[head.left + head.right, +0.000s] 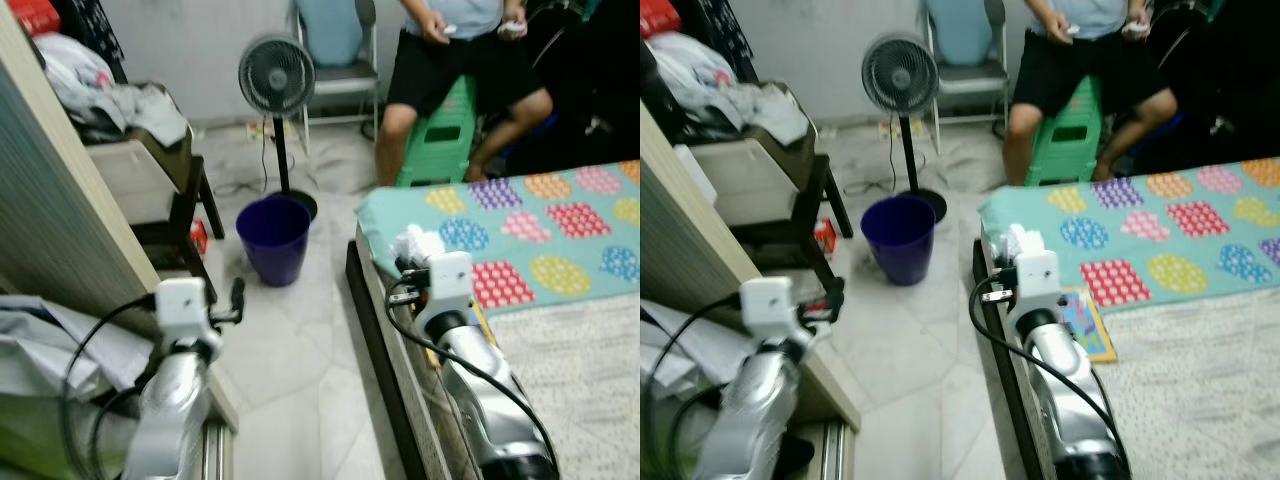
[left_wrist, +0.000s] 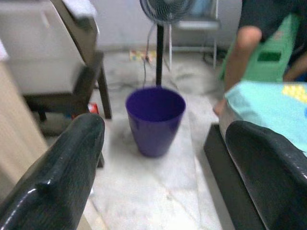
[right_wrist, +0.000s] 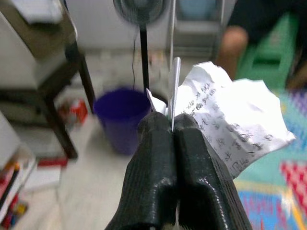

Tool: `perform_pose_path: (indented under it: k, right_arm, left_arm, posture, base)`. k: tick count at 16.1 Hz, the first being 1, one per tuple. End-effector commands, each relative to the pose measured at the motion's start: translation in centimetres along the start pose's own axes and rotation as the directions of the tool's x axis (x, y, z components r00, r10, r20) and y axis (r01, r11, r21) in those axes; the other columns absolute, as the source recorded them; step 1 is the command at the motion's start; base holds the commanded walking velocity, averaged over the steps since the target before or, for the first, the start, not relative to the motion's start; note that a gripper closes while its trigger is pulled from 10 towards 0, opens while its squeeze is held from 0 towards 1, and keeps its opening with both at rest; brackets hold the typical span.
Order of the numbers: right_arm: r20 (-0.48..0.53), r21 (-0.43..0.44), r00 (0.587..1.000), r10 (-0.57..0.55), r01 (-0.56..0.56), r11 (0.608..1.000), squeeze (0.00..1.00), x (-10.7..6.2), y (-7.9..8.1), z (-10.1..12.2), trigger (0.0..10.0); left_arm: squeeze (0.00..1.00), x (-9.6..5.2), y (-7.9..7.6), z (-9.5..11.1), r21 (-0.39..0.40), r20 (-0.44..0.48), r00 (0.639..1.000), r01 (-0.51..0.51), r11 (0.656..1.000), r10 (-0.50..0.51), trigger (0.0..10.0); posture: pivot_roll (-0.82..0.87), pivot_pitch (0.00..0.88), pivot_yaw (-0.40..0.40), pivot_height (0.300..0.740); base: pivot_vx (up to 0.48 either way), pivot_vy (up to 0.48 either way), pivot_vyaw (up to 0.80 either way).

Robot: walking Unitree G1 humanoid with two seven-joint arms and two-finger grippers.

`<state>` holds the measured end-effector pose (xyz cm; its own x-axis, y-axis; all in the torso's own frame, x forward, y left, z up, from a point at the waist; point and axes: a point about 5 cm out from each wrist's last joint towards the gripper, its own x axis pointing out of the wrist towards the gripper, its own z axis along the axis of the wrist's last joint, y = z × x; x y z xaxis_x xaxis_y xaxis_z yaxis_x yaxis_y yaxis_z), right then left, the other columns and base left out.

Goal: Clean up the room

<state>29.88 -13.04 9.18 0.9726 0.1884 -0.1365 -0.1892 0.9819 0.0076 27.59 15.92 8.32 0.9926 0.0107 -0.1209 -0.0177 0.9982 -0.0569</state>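
White crumpled paper (image 3: 235, 127), printed with small text, is pinched in the right gripper (image 3: 171, 125), whose two black fingers (image 3: 151, 158) are pressed tight together on one edge of the sheet (the rest of it balloons out to one side). That gripper sits over the near corner of the bed (image 1: 560, 250), just short of the purple bin (image 1: 273, 238) and off to its right. In the head views the paper shows as a white wad (image 1: 418, 243) at the tip of the silver arm.

On the other side of the bin, nearer the robot, the left gripper (image 1: 236, 300) hangs beside the edge of a wooden cabinet (image 1: 70, 240); its fingers (image 2: 67, 167) stand wide apart with nothing between them, and the bin (image 2: 155, 117) is framed in the gap.

The bin stands upright on the pale marble floor (image 1: 300, 370), its mouth open. To the bin's left is a dark chair (image 1: 170, 190) heaped with clothes (image 1: 110, 95), with a small red can (image 1: 199, 235) on the floor at its foot. Just behind the bin rises a standing fan (image 1: 277, 75), its round base touching the floor close to the bin's rim. Farther back, beyond the bed's patterned cover, a person (image 1: 450, 60) in dark shorts sits on a green stool (image 1: 440, 135).
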Motion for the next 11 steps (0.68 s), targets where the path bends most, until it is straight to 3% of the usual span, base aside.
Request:
perform_pose_path:
  k: [1, 3, 5, 9, 11]
  right_arm:
    - [-0.031, 0.009, 0.999, -0.019, 0.02, 1.0, 0.0, 0.2, 0.0, -0.8, 10.0]
    - [-0.14, 0.015, 0.989, -0.038, 0.041, 0.999, 0.0, 1.7, 1.0, -2.8, 10.0]
    - [-0.234, 0.019, 0.971, -0.05, 0.056, 0.998, 0.0, 2.8, 2.2, -4.6, 10.0]
    - [-0.33, 0.025, 0.942, -0.054, 0.066, 0.997, 0.0, 3.5, 3.0, -6.3, 10.0]
    - [-0.354, 0.022, 0.933, -0.067, 0.081, 0.996, 0.0, 3.6, 2.8, -6.6, 10.0]
  left_arm:
    - [0.0, 0.3, 0.1, -0.6, 0.024, -0.023, 1.0, -0.006, 1.0, 0.007, 10.0]
    - [0.0, 2.3, 0.1, -2.3, 0.042, -0.117, 0.993, -0.004, 0.999, 0.009, 10.0]
    - [0.0, 3.4, -0.1, -4.6, -0.01, -0.248, 0.969, -0.006, 1.0, 0.003, 10.0]
    - [0.0, 3.6, -1.0, -7.4, -0.053, -0.404, 0.914, 0.015, 0.998, -0.035, 10.0]
    - [0.0, 3.6, -0.9, -7.8, -0.074, -0.43, 0.902, 0.015, 0.997, -0.045, 10.0]
  posture:
    - [-0.13, 0.043, 0.014, 0.74]
    - [-0.14, 0.022, 0.016, 0.74]
    - [-0.15, 0.015, 0.017, 0.74]
    - [-0.14, 0.0, 0.009, 0.74]
    - [-0.14, 0.0, 0.007, 0.74]
  base:
    - [0.0, 0.0, 0.0]
    - [0.0, 0.0, 0.0]
    - [0.0, 0.0, 0.0]
    - [0.0, 0.0, 0.0]
    - [0.0, 0.0, 0.0]
